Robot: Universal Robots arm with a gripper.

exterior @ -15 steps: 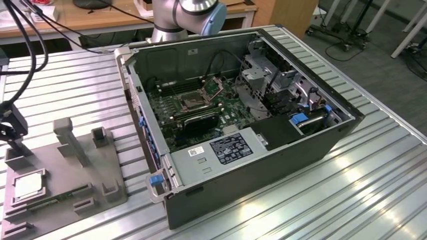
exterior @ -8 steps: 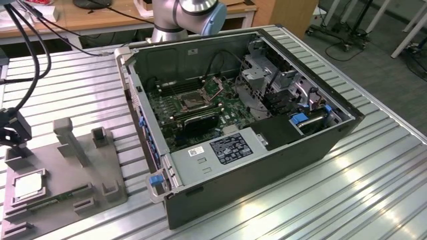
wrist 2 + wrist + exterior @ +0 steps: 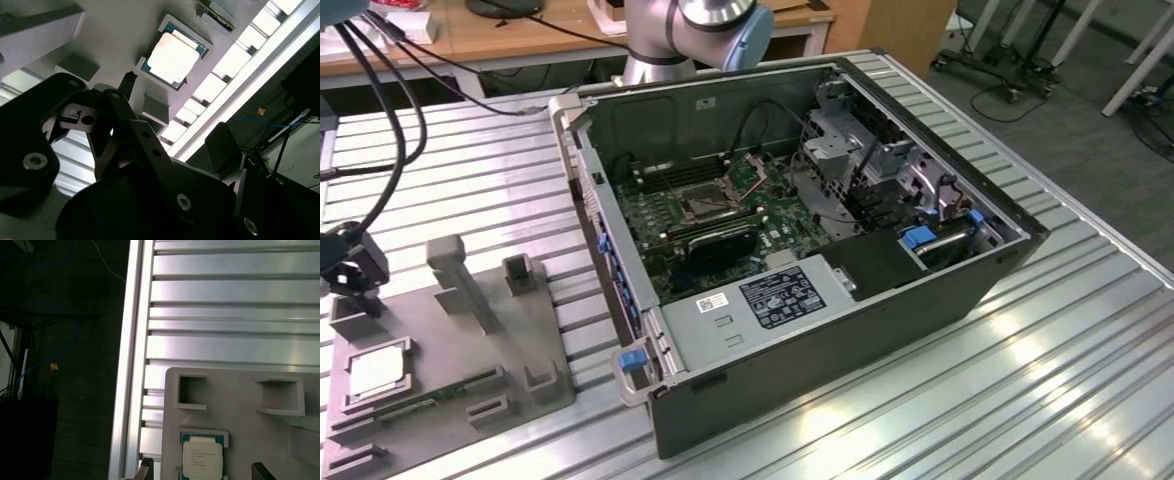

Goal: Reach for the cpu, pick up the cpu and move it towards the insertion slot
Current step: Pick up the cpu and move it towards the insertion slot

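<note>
The claw point(image 3: 350, 272) hangs wide open and empty above the cpu point(image 3: 376, 372), which lies flat in the grey tray point(image 3: 480, 350). In the exterior view the insertion slot point(image 3: 707, 205) sits well apart at the cpu's two o'clock, inside the computer case point(image 3: 854, 330).

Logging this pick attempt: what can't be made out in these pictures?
- The cpu: one edge is cut off by the picture's border in the first wrist view.
- The insertion slot: too small in the exterior view to tell whether its frame is open.
- The fingertips: cut off by the same border, so their height over the cpu is unclear.
</note>
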